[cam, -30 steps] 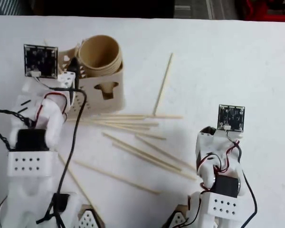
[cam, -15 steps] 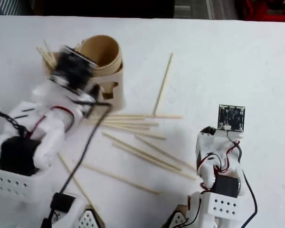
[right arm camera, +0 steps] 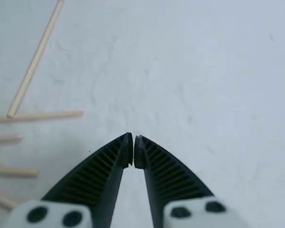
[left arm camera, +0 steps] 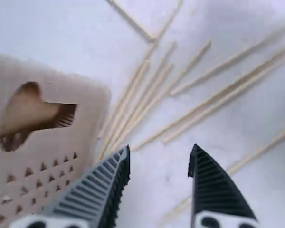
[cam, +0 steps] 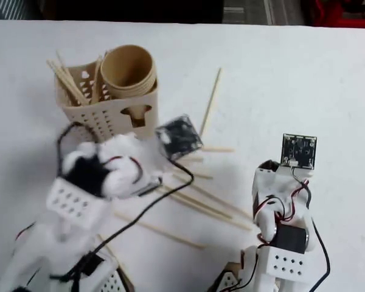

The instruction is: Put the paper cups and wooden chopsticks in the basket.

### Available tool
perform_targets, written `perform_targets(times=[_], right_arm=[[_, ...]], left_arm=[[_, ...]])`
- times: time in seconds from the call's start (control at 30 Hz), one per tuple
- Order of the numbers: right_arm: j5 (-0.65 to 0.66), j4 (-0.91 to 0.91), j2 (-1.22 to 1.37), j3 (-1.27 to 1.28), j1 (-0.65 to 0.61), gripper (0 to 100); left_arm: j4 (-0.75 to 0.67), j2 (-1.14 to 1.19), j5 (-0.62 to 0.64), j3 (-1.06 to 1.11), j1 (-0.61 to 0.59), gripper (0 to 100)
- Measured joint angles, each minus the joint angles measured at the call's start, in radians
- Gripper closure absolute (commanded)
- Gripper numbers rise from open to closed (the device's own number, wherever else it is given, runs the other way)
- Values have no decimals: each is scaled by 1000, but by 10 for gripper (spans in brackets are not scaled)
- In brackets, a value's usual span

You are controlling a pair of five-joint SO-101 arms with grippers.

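A beige perforated basket stands at the back left with stacked paper cups and several wooden chopsticks upright in it. Several loose chopsticks lie scattered on the white table in front of and to the right of it, one of them apart near the middle. My left arm leans over the pile just in front of the basket. Its gripper is open above the table, next to the basket wall, with loose chopsticks just beyond its tips. My right gripper is shut and empty over bare table.
My right arm sits at the front right, to the right of the loose sticks. In the right wrist view, chopstick ends lie off to one side. Bare white table extends to the back right.
My left arm has swung from the basket's left side across to the loose chopsticks in front of it. The right arm has stayed put.
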Motion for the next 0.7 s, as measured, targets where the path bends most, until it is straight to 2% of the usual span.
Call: perform_targets(times=[0.27, 0.57, 0.7], right_arm=[[0, 0, 0, 0, 51, 981], [0, 0, 0, 0, 89, 981], [0, 0, 0, 0, 92, 981]], left_arm=[[-130, 264, -64, 32, 132, 776], [-348, 603, -64, 32, 195, 771], [-373, 732, -64, -5, 210, 774]])
